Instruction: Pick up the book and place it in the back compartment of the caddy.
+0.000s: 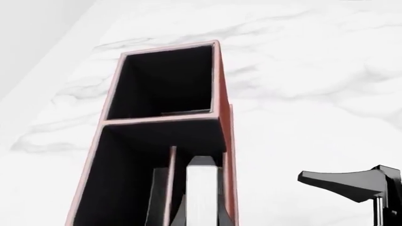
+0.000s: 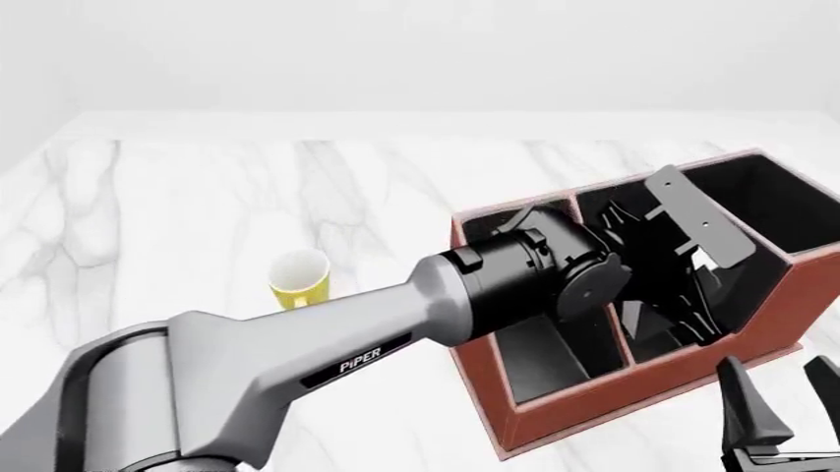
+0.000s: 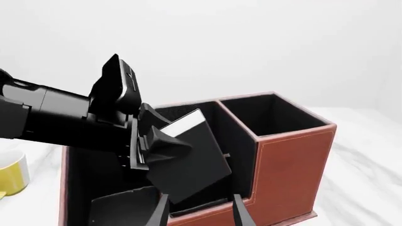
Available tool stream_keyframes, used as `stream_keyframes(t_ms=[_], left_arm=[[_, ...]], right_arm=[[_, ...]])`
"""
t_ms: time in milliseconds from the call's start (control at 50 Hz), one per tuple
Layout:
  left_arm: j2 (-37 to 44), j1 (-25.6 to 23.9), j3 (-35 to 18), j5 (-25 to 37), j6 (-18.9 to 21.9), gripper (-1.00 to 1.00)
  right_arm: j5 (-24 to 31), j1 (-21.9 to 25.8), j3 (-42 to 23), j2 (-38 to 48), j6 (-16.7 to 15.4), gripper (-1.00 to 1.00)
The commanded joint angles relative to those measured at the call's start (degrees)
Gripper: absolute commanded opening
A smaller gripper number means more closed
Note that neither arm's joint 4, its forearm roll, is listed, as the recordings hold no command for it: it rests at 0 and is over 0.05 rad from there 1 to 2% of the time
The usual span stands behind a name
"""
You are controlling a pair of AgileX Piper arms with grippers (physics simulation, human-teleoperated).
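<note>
Desk (image 2: pixel 197 197): white marble with grey veining, plain white walls behind. Only legible text: "PiPER" on left arm (image 2: pixel 357 361). Left fingers (image 3: pixel 164 146) clamp the book (image 3: pixel 188 160), tilted, low inside the caddy (image 2: pixel 617 403) in a middle cell, page edges up. Right fingers (image 2: pixel 777 413) spread, holding nothing, just off the caddy's near corner. Yellow mug (image 2: pixel 299 278) stands left of the caddy, well apart.

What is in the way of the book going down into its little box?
Nothing visible. The left gripper holds the book tilted, already partly inside the caddy, with only black walls and a low divider around it.
</note>
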Motion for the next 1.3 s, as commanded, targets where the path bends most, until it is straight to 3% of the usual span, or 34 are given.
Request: stream_keyframes(t_ms=[20,340,480,880,900,1300], left_arm=[[0.68,0.68,-0.04,-1.43,0.71,-1.00],[3.44,0.83,-1.32,-0.95,1.12,-1.00],[2.94,-0.20,1.08,-2.77,0.00,-1.00],[3.90,0.41,1.76,-4.12,-0.26,-1.00],[3.91,0.39,1.65,-4.00,-0.29,1.00],[-2.32,1.18,3.19,-3.74,-1.13,1.00]], right_arm=[[-0.16,0.04,0.00,0.18,0.09,1.00],[-0.70,0.10,0.02,0.79,0.35,1.00],[-0.49,0.13,0.01,0.54,0.28,1.00],[-0.30,0.13,0.00,0.32,0.34,1.00],[-0.29,0.14,0.00,0.31,0.32,1.00],[-0.37,-0.03,0.00,0.44,0.19,1.00]])
